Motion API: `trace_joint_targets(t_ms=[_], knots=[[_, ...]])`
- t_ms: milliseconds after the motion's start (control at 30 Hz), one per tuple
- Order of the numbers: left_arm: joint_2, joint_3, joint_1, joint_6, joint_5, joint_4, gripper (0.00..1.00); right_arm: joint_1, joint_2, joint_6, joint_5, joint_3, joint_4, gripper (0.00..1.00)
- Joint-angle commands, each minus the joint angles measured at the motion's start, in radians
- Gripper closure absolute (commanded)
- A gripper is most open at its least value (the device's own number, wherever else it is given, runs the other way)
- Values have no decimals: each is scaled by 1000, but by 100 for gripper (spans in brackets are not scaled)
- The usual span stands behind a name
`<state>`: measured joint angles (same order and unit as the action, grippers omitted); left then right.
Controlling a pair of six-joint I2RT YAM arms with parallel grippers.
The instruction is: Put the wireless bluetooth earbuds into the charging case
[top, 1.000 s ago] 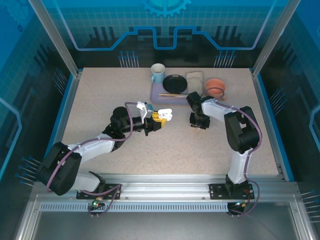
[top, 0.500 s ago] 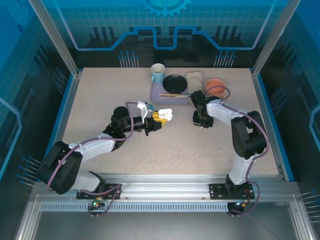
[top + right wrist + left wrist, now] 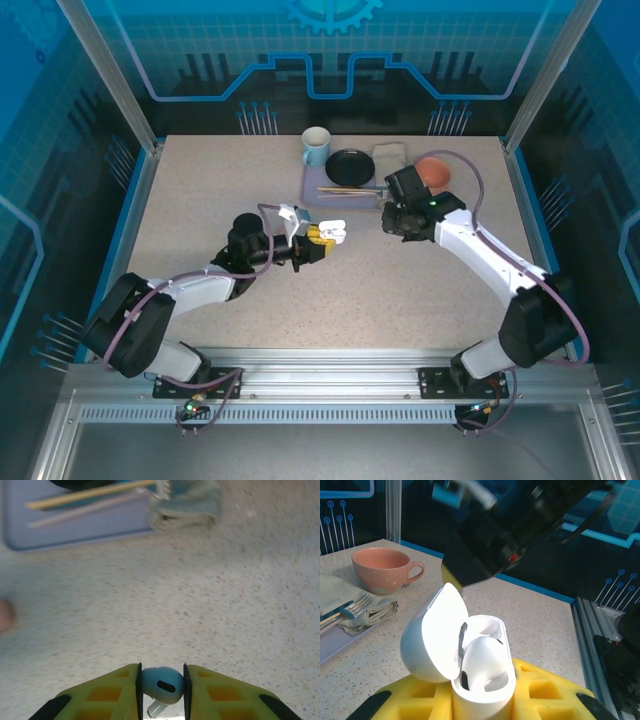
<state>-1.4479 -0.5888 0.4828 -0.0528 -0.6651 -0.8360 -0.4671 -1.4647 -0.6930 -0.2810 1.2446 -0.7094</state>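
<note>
Left wrist view: the left gripper (image 3: 482, 696) clamps its yellow fingers (image 3: 545, 687) around the glossy white rounded charging case (image 3: 432, 642). The case's lid is swung open, and one white earbud (image 3: 485, 662) is seated inside. In the right wrist view, the right gripper (image 3: 161, 678) pinches a second small white earbud (image 3: 160, 684), which seems to be lifted off the blurred, speckled beige tabletop (image 3: 210, 605).
</note>
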Motion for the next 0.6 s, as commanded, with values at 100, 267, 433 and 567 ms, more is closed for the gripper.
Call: trace_joint_targets(t_ms=[100,267,433,567], knots=[[-34,-70,3,-25,-4,-54,100,-81,125,82,-9,85,71,72],[-53,-106,3,-38,-19,-50,100,-148,165,148,5,144,104,72],[-69,-130,2,-61,-23,-70,100,-212,177,215,25,163,159,72],[-79,-149,3,-94,-25,-86,100,-265,195,293,9,127,244,71]])
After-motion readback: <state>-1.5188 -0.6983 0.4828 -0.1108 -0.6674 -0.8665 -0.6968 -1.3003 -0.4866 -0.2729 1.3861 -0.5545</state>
